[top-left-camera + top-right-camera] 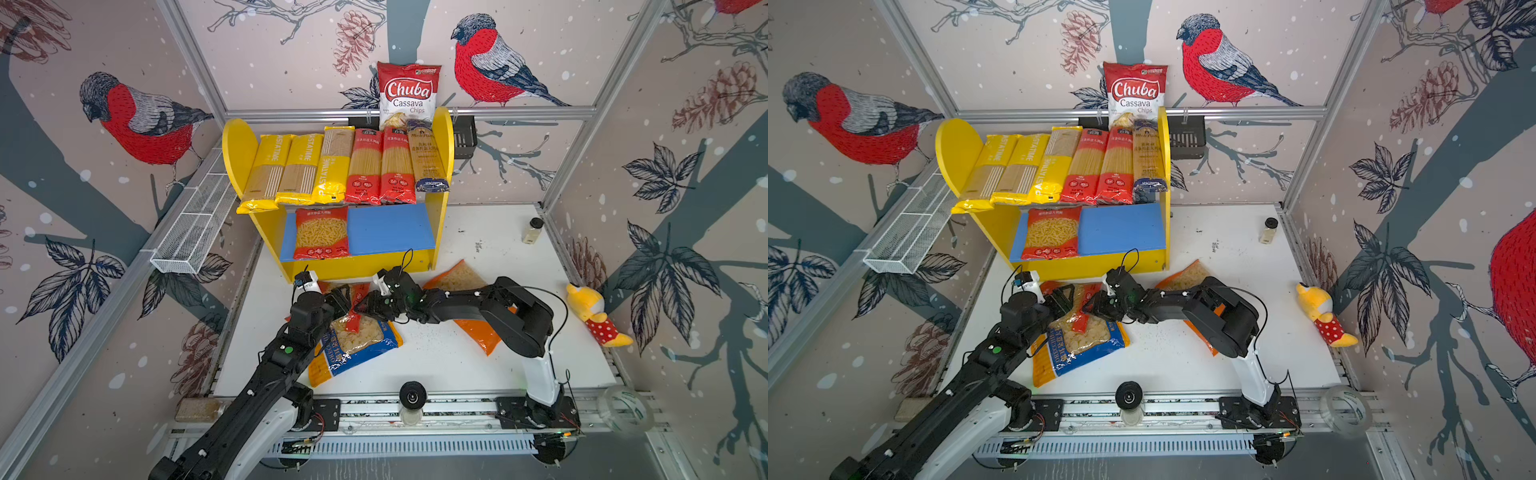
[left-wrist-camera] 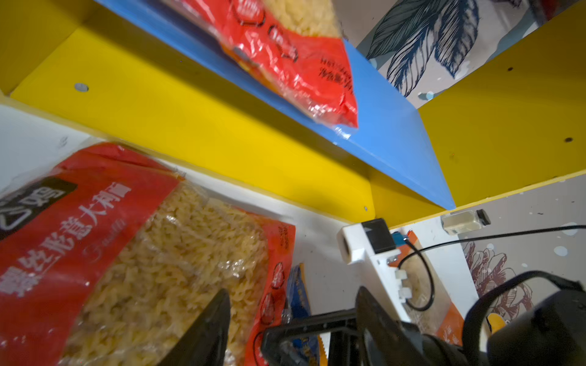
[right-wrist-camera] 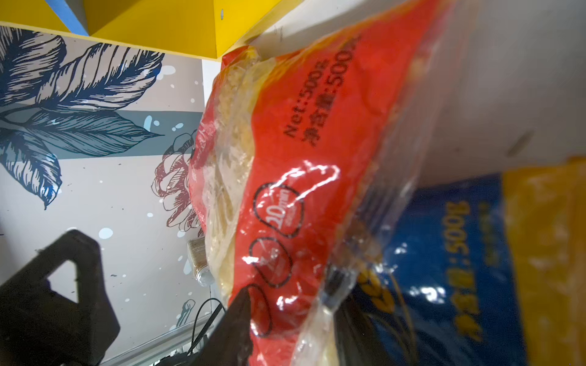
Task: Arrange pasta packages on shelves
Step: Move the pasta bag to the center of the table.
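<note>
Right claw [image 1: 362, 305] pinches red pasta bag [image 3: 317, 158], long axis along shelves [image 1: 361, 267]; left claw [image 2: 291, 294] spread.

both top views look down from high above the front rail, well behind the left claw [image 1: 341, 297] and right claw [image 1: 368, 303], facing the back wall; they stand far off, taking in the whole table [image 1: 478, 365], both arms and the shelf [image 1: 442, 137] [image 1: 955, 149] beyond the claws; they share almost the whole scene, offset slightly sideways; the left wrist view sits just behind the left claw [image 2: 290, 329], very near, looking past its fingers [image 2: 206, 329] at a red bag [image 2: 126, 253] and up at the blue board [image 2: 396, 142]; the right wrist view sits behind the right claw [image 3: 288, 317], nearer still, the red bag [image 3: 301, 142] filling it; both wrist views share that bag and the shelf's yellow foot
</note>
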You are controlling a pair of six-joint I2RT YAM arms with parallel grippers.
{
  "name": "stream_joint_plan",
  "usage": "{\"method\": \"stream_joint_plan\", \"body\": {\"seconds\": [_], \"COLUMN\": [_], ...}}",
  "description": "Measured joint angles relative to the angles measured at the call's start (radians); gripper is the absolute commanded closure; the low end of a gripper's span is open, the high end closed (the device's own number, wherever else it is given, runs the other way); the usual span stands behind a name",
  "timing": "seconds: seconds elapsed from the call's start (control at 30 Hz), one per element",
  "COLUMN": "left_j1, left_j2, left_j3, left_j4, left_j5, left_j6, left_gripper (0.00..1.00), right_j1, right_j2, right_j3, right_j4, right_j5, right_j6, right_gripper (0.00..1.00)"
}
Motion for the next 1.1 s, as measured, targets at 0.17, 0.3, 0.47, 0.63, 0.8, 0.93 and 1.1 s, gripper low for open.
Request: {"method": "stream_joint_plan", "body": {"seconds": [0.17, 0.3, 0.47, 0.63, 0.8, 0.93, 1.1], "left_j1": [-0.004, -0.007, -0.016, -0.023, -0.048, -0.11, -0.215], "left_j2": [0.007, 0.008, 0.007, 0.019, 0.057, 0.093, 0.146], "left_j3": [0.006, 0.006, 0.023, 0.043, 0.066, 0.097, 0.113], "left_j4": [0.004, 0.005, 0.006, 0.008, 0.036, 0.052, 0.051], "left_j5": [-0.008, -0.008, -0.012, -0.015, 0.026, 0.068, 0.116], "left_j6": [0.0, 0.0, 0.0, 0.0, 0.018, 0.052, 0.082], "left_gripper": [0.38, 0.38, 0.38, 0.38, 0.38, 0.38, 0.37], "right_j1": [0.0, -0.002, -0.014, -0.047, -0.132, -0.212, -0.189], "right_j2": [-0.016, -0.059, -0.152, -0.278, -0.455, -0.6, -0.672], "right_j3": [-0.01, -0.035, -0.113, -0.238, -0.407, -0.522, -0.564], "right_j4": [-0.003, -0.003, -0.014, -0.029, -0.078, -0.179, -0.293], "right_j5": [-0.002, -0.003, -0.002, -0.003, 0.0, 0.02, 0.09], "right_j6": [-0.008, -0.03, -0.057, -0.08, -0.101, -0.131, -0.186], "right_gripper": [0.88, 0.97, 1.0, 1.0, 1.0, 1.0, 1.0]}}
